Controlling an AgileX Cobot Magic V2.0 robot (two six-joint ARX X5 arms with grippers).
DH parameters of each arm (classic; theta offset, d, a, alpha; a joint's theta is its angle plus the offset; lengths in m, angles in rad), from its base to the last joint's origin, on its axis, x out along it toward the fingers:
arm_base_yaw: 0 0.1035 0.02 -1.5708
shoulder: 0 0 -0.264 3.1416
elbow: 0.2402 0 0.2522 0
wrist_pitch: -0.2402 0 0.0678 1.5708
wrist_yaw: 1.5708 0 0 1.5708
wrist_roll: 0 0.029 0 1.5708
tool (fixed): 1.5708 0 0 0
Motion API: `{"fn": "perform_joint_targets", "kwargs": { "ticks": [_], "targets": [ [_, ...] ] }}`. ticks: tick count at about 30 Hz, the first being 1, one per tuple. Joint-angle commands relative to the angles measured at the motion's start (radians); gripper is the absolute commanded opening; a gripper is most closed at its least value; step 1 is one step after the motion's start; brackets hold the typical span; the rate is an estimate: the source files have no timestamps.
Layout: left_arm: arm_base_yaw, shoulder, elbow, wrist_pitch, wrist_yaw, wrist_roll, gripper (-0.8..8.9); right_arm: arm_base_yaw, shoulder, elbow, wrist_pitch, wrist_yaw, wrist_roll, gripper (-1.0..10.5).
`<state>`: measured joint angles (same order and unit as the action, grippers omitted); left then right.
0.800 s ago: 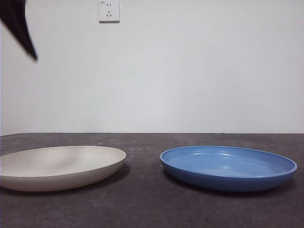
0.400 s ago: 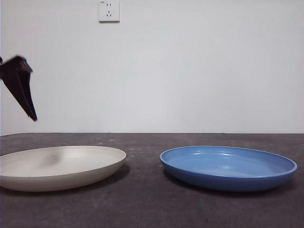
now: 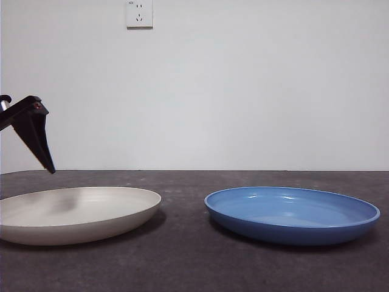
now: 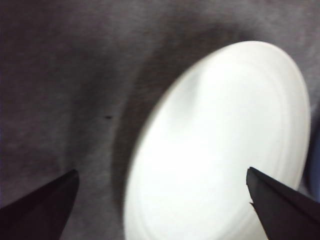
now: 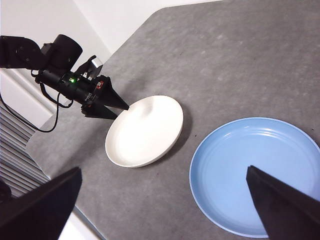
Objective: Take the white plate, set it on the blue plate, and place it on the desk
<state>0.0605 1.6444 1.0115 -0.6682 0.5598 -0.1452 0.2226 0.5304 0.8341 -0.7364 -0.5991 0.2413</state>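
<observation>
The left hand, spread wide, hovers above the white plate. The blue plate sits apart on the counter. The right hand waits, wide.

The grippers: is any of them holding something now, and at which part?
Nothing is held. The left gripper hangs open above the white plate; the right gripper is open, high and off to the side of the plates.

even, soft room light in the front view; each plate casts a faint shadow on the tabletop. the blue plate shows mild gloss. the left wrist view is blurred, and the white plate is blown out to glare (no surface detail). the right wrist view is bright and sharp.
</observation>
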Motion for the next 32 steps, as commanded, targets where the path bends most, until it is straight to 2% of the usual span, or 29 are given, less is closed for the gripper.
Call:
{"fn": "perform_joint_targets", "kwargs": {
  "ticks": [1, 5, 8, 11, 15, 16, 20, 24, 32],
  "targets": [
    [-0.002, 0.032, 0.018, 0.015, 0.017, 0.014, 5.52, 0.004, 0.005, 0.014, 0.006, 0.002, 0.009, 5.8],
    [-0.003, 0.065, 0.018, 0.018, 0.018, 0.014, 5.38, 0.004, 0.005, 0.014, 0.006, 0.003, 0.009, 5.8],
    [-0.003, 0.086, 0.018, 0.022, 0.026, 0.014, 4.7, 0.004, 0.005, 0.014, 0.005, 0.004, 0.01, 5.8],
    [-0.003, 0.089, 0.018, 0.027, 0.026, 0.013, 3.6, 0.004, 0.004, 0.014, 0.0, 0.004, 0.01, 5.8],
    [-0.003, 0.089, 0.018, 0.029, 0.024, 0.014, 1.43, 0.004, 0.004, 0.014, -0.002, 0.005, 0.01, 5.8],
    [-0.003, 0.089, 0.018, 0.031, 0.024, 0.014, 1.24, 0.004, 0.004, 0.014, -0.002, 0.005, 0.01, 5.8],
    [-0.003, 0.089, 0.018, 0.031, 0.008, 0.014, 1.1, 0.004, 0.004, 0.014, -0.002, 0.005, 0.01, 5.8],
    [-0.003, 0.089, 0.018, 0.031, -0.003, 0.023, 0.16, 0.004, 0.004, 0.014, -0.002, 0.011, 0.01, 5.8],
    [-0.003, 0.089, 0.022, 0.037, -0.003, 0.025, 0.14, 0.004, 0.004, 0.014, 0.0, 0.024, 0.009, 5.8]
  ]
}}
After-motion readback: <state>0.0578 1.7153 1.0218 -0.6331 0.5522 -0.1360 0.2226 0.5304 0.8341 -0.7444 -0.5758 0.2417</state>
